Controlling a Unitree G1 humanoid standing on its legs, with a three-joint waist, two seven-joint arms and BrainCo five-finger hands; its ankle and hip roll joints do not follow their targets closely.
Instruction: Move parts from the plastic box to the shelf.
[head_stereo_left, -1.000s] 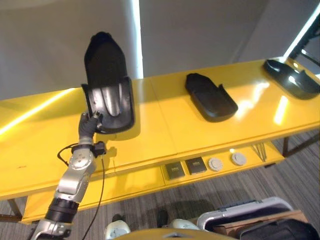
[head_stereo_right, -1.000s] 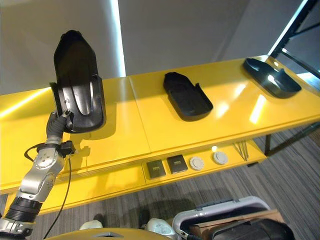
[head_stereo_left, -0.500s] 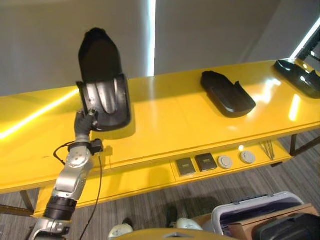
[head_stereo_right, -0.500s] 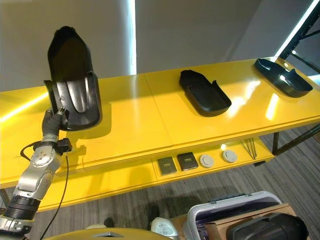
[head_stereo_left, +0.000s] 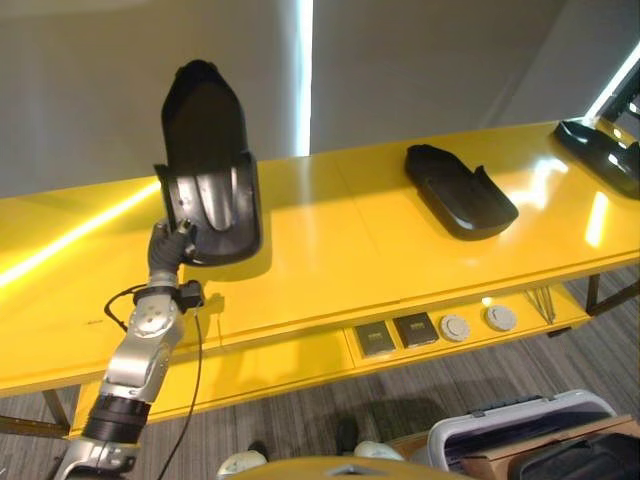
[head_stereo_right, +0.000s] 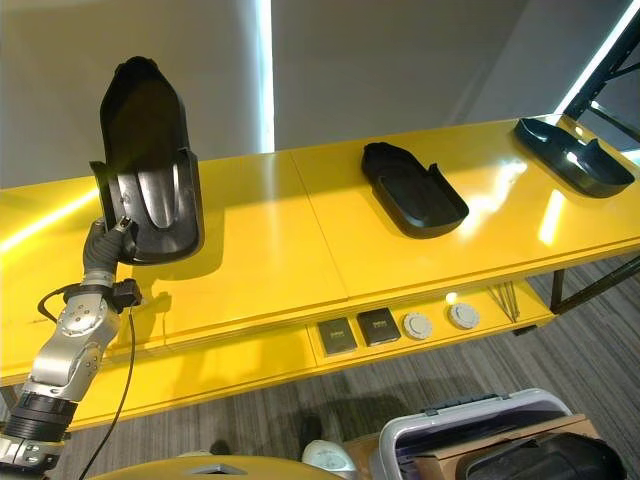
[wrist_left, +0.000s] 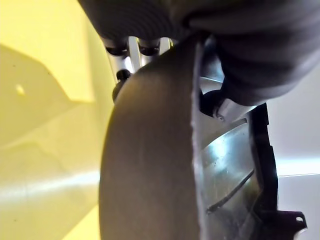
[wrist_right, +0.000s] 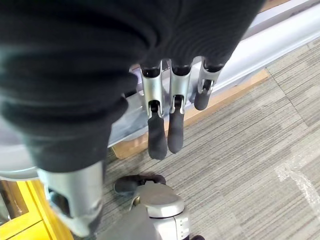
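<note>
Since half a second ago your left hand (head_stereo_left: 172, 243) keeps the same pinch on the upright black part (head_stereo_left: 206, 165), and that part has barely shifted over the yellow shelf (head_stereo_left: 330, 250).

Your left wrist view shows what the head views cannot: fingers (wrist_left: 131, 54) behind the part's rim and the thumb in front, clamped on its near edge. Your right wrist view shows the right hand (wrist_right: 165, 105) hanging over the carpet with fingers straight, holding nothing. A second black part (head_stereo_right: 412, 188) lies flat mid-shelf; a third part (head_stereo_right: 575, 155) at the far right end is cut off by the frame. The plastic box (head_stereo_right: 470, 425) sits near you on the floor, partly hidden. Bare shelf lies between the held part and the second one.
</note>
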